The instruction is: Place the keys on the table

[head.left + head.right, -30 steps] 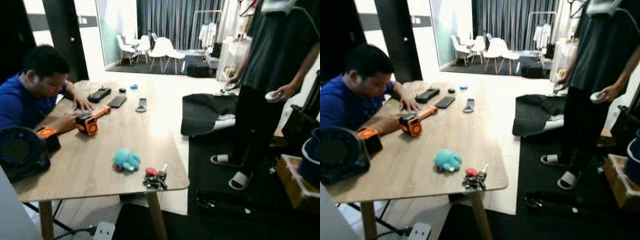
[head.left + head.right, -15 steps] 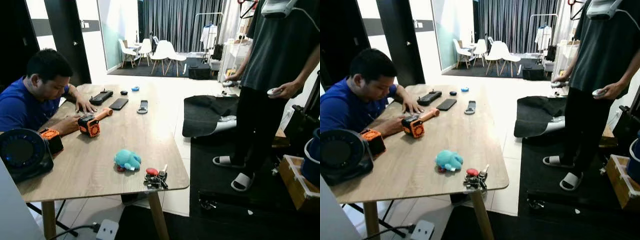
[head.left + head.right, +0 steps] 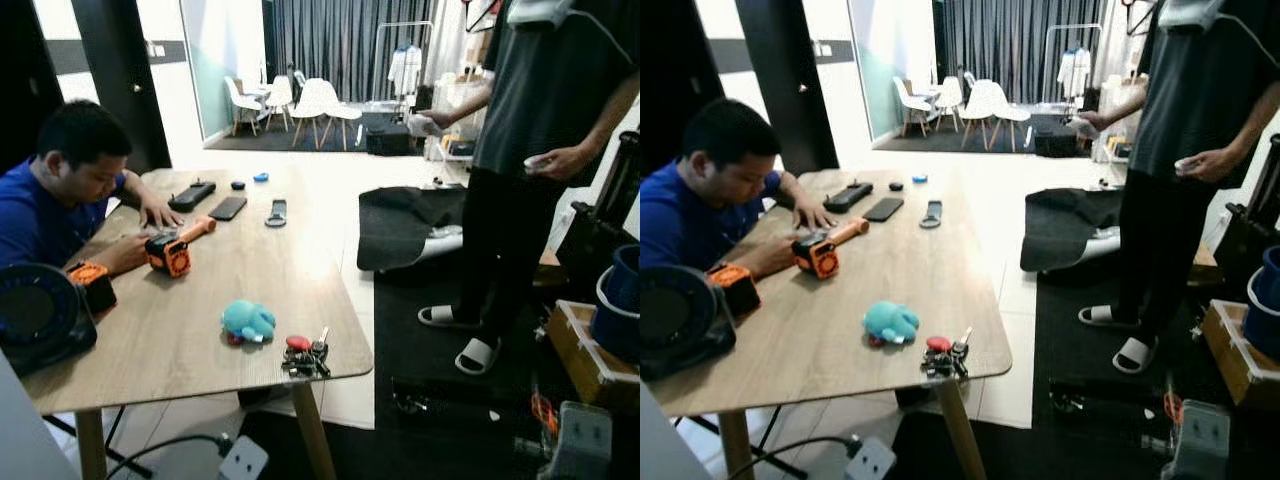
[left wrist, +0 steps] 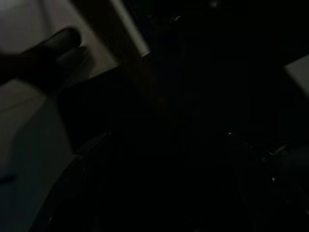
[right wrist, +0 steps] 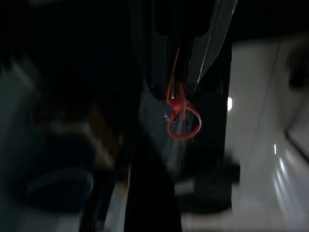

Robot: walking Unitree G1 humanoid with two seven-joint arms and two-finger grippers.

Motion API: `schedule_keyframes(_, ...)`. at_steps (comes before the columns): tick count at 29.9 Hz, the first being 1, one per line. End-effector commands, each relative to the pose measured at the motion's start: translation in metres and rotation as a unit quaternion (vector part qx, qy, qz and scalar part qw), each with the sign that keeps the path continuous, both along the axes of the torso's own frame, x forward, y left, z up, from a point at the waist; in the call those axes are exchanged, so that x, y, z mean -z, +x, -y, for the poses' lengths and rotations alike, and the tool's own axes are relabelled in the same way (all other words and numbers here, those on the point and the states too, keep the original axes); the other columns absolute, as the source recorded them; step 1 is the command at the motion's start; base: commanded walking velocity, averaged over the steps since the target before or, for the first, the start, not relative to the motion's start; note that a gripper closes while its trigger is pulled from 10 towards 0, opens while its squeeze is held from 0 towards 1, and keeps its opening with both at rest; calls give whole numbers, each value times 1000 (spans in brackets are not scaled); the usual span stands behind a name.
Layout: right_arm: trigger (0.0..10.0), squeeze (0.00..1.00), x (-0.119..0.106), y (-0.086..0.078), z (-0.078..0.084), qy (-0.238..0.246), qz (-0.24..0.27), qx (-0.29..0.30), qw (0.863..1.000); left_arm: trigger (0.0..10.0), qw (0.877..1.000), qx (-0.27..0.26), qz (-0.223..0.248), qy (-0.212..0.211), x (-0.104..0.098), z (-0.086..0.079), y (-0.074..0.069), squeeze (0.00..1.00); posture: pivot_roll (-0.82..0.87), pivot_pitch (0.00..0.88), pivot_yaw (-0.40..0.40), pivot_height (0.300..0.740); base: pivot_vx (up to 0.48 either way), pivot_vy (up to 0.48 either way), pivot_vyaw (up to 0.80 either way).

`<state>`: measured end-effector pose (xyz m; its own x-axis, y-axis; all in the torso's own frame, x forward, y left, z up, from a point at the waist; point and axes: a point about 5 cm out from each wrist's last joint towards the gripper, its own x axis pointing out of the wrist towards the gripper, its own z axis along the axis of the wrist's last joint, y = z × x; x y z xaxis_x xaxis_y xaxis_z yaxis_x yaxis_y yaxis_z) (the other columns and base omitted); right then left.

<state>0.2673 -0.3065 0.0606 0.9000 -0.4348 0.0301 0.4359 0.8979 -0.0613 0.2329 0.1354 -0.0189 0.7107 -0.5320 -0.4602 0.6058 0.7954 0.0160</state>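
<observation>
The keys, a dark bunch with a red tag, lie on the wooden table close to its near right corner. No gripper is touching them. The silver end of my right arm hangs low at the bottom right, well away from the table. In the right wrist view the right gripper has its two fingers meeting at the tips, and a red cord loop dangles there. The left wrist view is very dark; a table leg and pale floor can be made out.
A teal plush toy lies just left of the keys. A seated person works on an orange tool at the table's left. A black fan stands near the front left. Another person stands on the right, beside a wooden box.
The camera has shifted slightly. The silver end of my right arm has come into view at the bottom right. The standing person has raised one hand. The keys have not moved.
</observation>
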Motion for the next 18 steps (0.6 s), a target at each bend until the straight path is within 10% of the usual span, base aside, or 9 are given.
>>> schedule_keyframes(1,10000,0,-35,23,3,-1,62,2,998,10000,999,27,21,-31,-12,-2,-1,0,43,30,43,740,0,0,0)
schedule_keyframes(10,10000,0,-107,75,-19,0,143,-84,986,10000,996,67,36,-38,-25,-1,3,0,49,31,35,740,0,0,0)
schedule_keyframes(18,10000,0,-122,122,-134,21,78,-355,931,10000,995,85,36,-37,-30,6,4,0,43,35,39,740,0,0,0)
